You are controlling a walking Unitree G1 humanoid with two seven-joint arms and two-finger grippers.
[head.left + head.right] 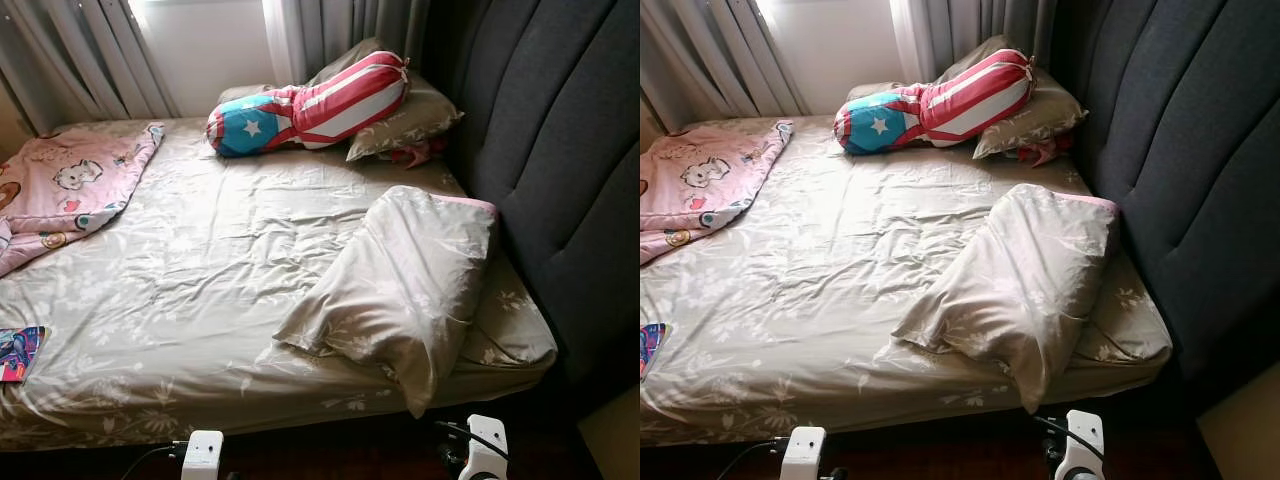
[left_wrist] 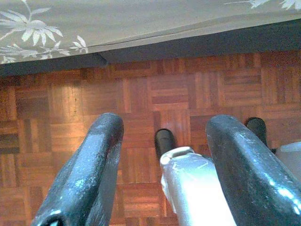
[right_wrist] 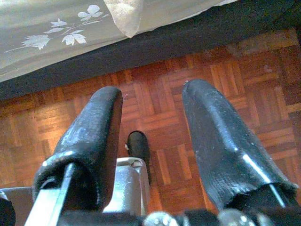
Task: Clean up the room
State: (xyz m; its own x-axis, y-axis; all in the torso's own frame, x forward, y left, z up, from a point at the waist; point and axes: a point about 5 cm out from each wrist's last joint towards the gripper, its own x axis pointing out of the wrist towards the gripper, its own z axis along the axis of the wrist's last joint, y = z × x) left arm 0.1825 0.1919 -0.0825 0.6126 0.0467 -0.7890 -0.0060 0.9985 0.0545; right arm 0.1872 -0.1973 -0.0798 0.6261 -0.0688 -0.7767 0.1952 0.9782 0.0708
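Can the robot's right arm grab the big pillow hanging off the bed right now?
Probably yes: the pillow overhangs the bed edge just ahead of the open right gripper, which hangs high over the floor; nothing lies between.

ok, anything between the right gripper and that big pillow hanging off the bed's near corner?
Nothing visible. The right gripper hangs open over the parquet floor, in front of the bed edge; the pillow lies ahead of it, its corner drooping over the edge.

Colourful book [image 1: 18,352] and pink blanket [image 1: 70,185] cut off.
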